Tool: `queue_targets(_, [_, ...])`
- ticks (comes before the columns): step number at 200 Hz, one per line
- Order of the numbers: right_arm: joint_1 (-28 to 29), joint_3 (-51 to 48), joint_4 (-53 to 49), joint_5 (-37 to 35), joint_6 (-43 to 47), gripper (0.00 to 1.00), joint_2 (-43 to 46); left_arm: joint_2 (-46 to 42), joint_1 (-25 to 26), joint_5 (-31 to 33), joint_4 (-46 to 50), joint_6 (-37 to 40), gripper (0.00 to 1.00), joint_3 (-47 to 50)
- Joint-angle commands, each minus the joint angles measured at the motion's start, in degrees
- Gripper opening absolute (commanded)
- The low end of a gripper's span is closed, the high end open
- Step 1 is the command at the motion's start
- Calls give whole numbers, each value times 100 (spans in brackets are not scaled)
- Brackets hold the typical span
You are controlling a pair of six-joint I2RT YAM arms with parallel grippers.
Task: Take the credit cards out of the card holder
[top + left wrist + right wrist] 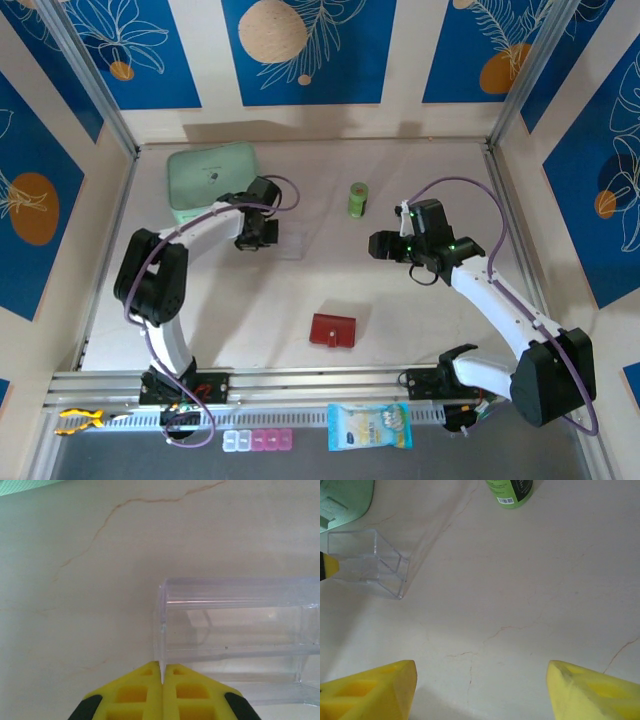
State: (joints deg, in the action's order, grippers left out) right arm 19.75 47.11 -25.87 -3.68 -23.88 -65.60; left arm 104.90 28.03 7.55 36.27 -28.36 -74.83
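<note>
Nearest me, the card holder [332,330] lies folded on the table [250,300], well apart from both arms. I judge it light, soft and slippery, best pinched at an edge. Farther out, my right gripper [481,670] hangs open, and my left gripper [162,669] is clamped on a clear box [235,630] wall.

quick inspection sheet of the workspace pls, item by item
surface: pale marbled table, faint veins
job's things: red card holder lies folded near the front, untouched
clutter: clear box, mint case, green bottle; snack packet by the front rail
grippers: left gripper shut on the clear box's wall; right gripper open above bare table
cables: purple cable loops along each arm
surroundings: blue leaf-print panels
</note>
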Motion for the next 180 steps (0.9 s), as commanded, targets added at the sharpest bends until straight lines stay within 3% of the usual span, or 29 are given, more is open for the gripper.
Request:
queue_targets(1, [-50, 254, -28, 82, 84, 70, -82, 280, 202, 45, 155, -450, 3, -460])
queue_targets(82, [-137, 404, -109, 178, 206, 70, -174, 1183, 585, -109, 382, -823, 4, -1514])
queue_targets(125, [-158, 447, -189, 207, 188, 70, -137, 1160, 628, -44, 415, -747, 14, -1548])
queue_targets(180, [-76, 570, -501, 354, -1, 69, -108, 1035, 632, 60, 419, -610, 17, -1535])
